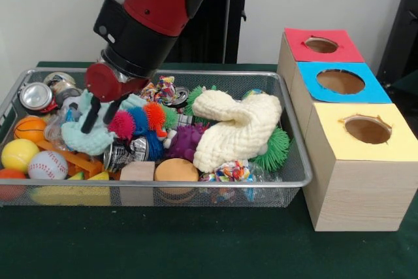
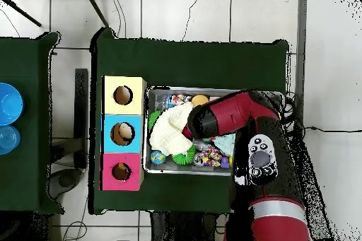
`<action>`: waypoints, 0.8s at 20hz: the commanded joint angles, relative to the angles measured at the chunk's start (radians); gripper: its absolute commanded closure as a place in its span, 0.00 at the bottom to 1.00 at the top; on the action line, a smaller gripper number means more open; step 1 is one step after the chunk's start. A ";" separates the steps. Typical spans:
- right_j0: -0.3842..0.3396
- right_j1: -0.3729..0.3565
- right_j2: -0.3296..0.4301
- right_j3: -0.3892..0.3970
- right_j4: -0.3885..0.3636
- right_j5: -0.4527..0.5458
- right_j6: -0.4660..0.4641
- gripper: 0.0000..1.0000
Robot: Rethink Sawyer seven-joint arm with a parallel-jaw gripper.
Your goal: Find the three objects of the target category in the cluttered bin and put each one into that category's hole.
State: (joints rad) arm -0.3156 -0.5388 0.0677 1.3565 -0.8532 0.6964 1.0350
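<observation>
The wire-mesh bin (image 1: 196, 74) is full of mixed toys, balls, cans and cloths; it also shows in the overhead view (image 2: 148, 155). My gripper (image 1: 101, 117) reaches down into the bin's left part, its two black fingers apart and its tips at a pale teal cloth (image 1: 83, 138). It holds nothing that I can see. The red-faced hole (image 1: 321, 45) is in the farthest wooden box, right of the bin, and shows in the overhead view (image 2: 121, 172). In the overhead view my arm (image 2: 226, 114) covers the gripper.
Pink (image 1: 121, 124), blue (image 1: 138, 121) and orange (image 1: 155, 114) spiky balls lie beside the gripper. A cream knitted cloth (image 1: 238, 125), a green spiky ball (image 1: 274, 148), a baseball (image 1: 47, 164) and cans (image 1: 36, 96) fill the bin. Blue (image 1: 340, 82) and yellow (image 1: 368, 129) holes sit nearer.
</observation>
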 commanded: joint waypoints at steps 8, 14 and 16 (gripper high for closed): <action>0.018 0.078 -0.073 -0.115 -0.024 0.108 0.049 0.00; -0.041 0.096 -0.015 -0.085 0.071 0.138 -0.018 0.00; -0.072 0.108 0.014 -0.074 0.112 0.163 -0.052 0.00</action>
State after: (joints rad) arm -0.3213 -0.5134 -0.0041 1.2588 -0.8269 0.7062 1.0350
